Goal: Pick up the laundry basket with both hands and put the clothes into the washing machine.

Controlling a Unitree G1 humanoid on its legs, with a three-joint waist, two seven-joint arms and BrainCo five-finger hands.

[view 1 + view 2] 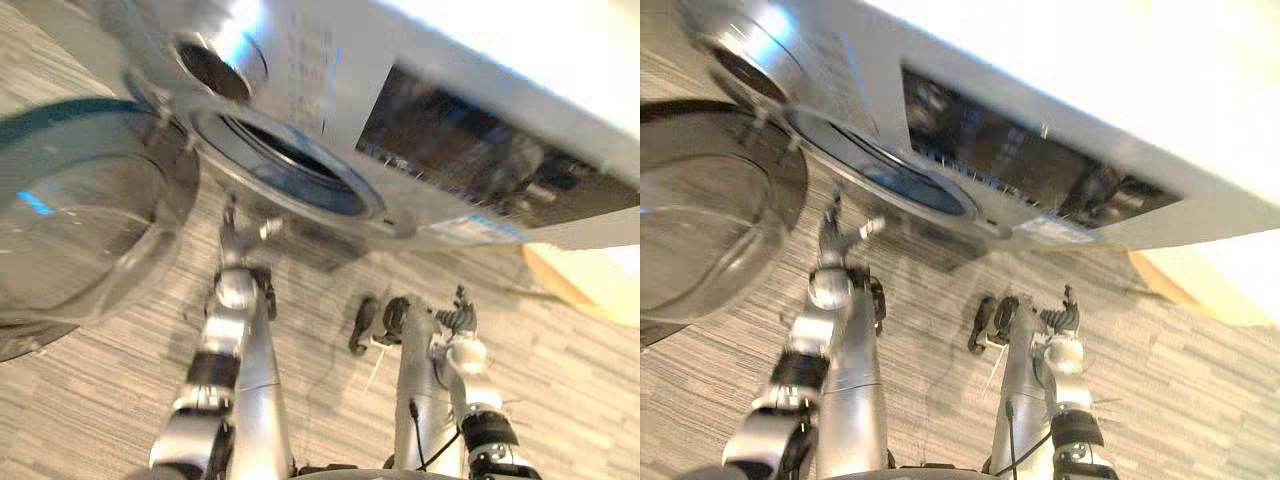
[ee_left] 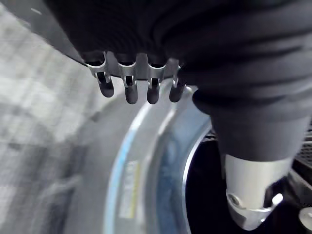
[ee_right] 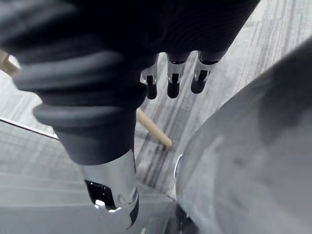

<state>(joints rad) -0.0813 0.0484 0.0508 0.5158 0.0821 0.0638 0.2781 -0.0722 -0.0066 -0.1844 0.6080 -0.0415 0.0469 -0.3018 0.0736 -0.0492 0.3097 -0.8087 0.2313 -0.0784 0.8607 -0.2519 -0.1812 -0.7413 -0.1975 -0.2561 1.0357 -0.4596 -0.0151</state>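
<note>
A laundry area: a front-loading washing machine (image 1: 330, 70), round door (image 1: 80, 220) open, on grey striped floor (image 1: 100, 380).

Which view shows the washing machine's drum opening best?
The left eye view: the drum opening shows as a whole ring beside the open door. The right eye view shows it flatter. The left wrist view catches one arc of its rim; the right wrist view gives a grey curved surface I cannot identify.
</note>
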